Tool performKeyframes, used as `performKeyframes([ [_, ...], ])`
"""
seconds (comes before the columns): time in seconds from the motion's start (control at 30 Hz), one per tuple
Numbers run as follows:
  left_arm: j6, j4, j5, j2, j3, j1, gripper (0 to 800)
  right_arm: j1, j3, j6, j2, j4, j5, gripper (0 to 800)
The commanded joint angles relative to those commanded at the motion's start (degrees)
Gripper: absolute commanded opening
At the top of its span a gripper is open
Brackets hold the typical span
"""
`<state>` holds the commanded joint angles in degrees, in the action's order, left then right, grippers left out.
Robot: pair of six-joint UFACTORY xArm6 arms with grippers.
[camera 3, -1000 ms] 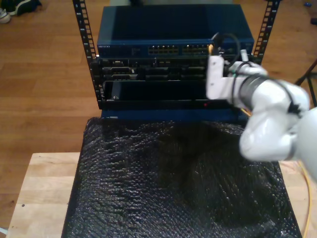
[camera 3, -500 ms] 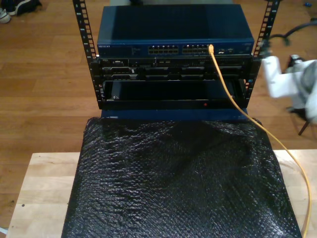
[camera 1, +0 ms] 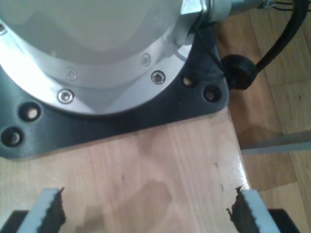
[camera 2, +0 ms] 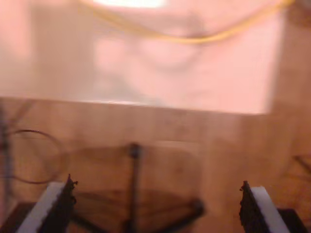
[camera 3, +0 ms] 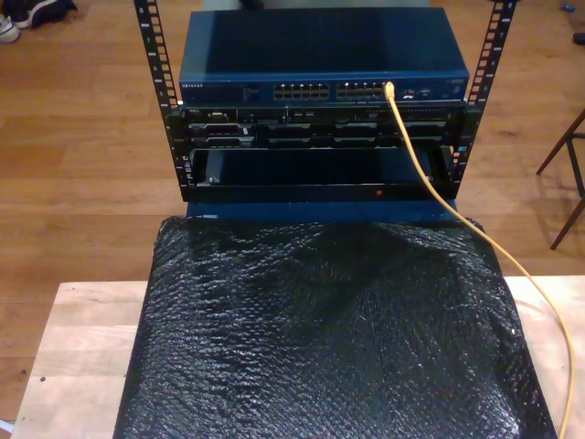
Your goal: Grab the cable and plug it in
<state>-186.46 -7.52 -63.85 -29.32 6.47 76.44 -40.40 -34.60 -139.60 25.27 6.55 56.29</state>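
the cable [camera 3: 430,178] is seen seated in a port of the switch [camera 3: 320,57] at the rack's top, trailing off toward the exterior view's right. both the first gripper [camera 1: 146,213] and second gripper [camera 2: 158,206] are held apart, empty. the task is judged done.

Nothing really readable here. Faint pale lettering on the front panel of the blue network switch [camera 3: 320,90], toward the exterior view's left end, but way too small and blurry to make out. Same for the darker rack units [camera 3: 311,133] underneath: tiny light marks, no legible words, brands or numbers anywhere.
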Motion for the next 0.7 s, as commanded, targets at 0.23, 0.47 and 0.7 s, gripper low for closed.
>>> performKeyframes([
  [0.23, 0.00, 0.00, 0.09, 0.00, 0.00, 0.00, 800, -12.31, 3.25, -13.10, 6.33, -2.64, 7.91, 799],
  [0.47, 0.00, 0.00, 0.00, 0.00, 0.00, 0.00, 800, -20.13, 5.63, -18.29, 9.58, -10.73, 13.19, 799],
  [0.7, 0.00, 0.00, 0.00, 0.00, 0.00, 0.00, 800, -29.45, 10.29, -29.01, 12.75, -11.08, 13.54, 799],
])
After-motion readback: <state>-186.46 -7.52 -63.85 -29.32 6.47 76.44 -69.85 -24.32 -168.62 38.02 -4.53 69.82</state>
